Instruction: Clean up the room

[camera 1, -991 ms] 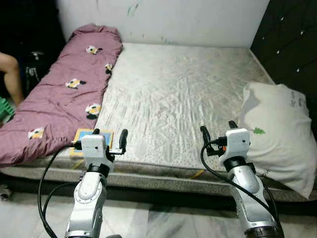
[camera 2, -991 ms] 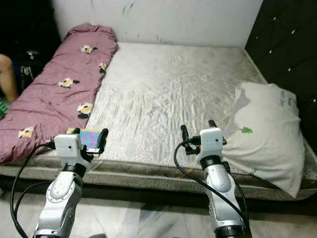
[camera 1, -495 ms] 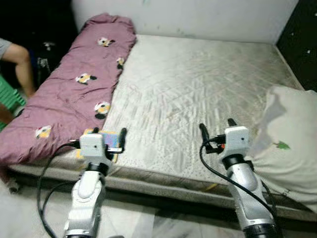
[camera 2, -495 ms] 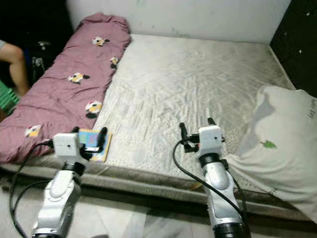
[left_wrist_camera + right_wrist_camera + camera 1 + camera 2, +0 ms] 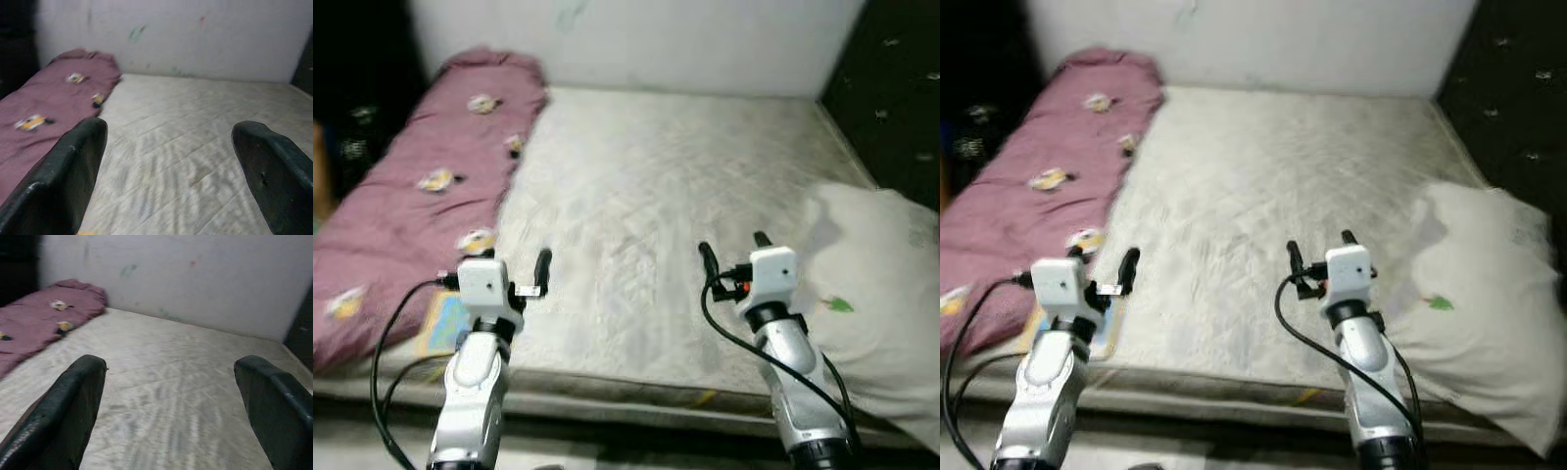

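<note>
A bare grey mattress (image 5: 646, 176) lies in front of me. A purple quilt (image 5: 411, 186) with cartoon patches runs along its left side, and a white pillow (image 5: 881, 264) rests at the right edge. A flat colourful book (image 5: 438, 321) lies at the front left corner, just below and to the left of my left gripper (image 5: 517, 264). That gripper hovers open over the front edge, holding nothing. My right gripper (image 5: 732, 250) is open too, raised over the front of the mattress just left of the pillow. Both wrist views look across the mattress (image 5: 186, 147) between wide-spread fingers (image 5: 73, 406).
A white wall (image 5: 636, 39) closes the far side of the bed. A dark padded panel (image 5: 891, 88) stands along the right. The mattress front edge (image 5: 607, 401) sits low, near pale floor. The picture is a little blurred.
The whole view has swung and shifted, so the camera moved. Both arms keep the same raised pose with open fingers. Nothing on the bed has moved.
</note>
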Tool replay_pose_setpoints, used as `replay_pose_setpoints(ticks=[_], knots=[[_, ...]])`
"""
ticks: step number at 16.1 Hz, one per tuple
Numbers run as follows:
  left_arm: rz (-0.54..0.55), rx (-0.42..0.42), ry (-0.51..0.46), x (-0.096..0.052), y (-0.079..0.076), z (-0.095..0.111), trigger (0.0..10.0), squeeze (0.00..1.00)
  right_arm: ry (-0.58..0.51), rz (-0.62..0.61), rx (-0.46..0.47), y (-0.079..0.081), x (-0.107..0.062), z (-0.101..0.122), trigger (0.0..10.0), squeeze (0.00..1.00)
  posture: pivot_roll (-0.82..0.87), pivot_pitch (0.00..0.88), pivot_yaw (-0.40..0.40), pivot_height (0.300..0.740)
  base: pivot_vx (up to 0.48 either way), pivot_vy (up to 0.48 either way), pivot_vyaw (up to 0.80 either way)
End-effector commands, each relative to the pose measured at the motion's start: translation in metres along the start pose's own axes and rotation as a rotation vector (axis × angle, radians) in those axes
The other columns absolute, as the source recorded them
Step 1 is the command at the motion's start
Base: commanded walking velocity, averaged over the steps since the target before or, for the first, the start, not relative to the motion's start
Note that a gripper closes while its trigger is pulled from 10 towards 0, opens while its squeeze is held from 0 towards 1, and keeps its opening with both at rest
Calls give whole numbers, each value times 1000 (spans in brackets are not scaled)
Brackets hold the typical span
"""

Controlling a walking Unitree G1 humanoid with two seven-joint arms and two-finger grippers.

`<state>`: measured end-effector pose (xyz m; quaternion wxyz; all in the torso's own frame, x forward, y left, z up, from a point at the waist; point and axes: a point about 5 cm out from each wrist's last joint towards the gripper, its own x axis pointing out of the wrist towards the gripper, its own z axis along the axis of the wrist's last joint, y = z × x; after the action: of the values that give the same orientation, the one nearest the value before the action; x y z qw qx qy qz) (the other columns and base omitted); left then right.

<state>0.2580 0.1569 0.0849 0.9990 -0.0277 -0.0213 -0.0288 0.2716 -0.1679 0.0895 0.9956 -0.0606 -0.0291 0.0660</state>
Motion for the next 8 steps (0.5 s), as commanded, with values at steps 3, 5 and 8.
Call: replay_pose_setpoints(ticks=[3, 5, 8], knots=[[3, 1, 40, -6, -5, -8, 10000, 0, 23, -24, 1, -7, -6, -3, 10000, 0, -38, 7, -9, 740, 0, 0, -267], [-3, -5, 40, -6, -8, -8, 10000, 0, 26, -22, 2, -6, -6, -4, 10000, 0, -38, 3, -12, 740, 0, 0, -256], [-6, -4, 31, -3, -8, -6, 10000, 0, 19, -7, -6, -3, -3, -2, 10000, 0, -35, 0, -16, 740, 0, -84, 0]])
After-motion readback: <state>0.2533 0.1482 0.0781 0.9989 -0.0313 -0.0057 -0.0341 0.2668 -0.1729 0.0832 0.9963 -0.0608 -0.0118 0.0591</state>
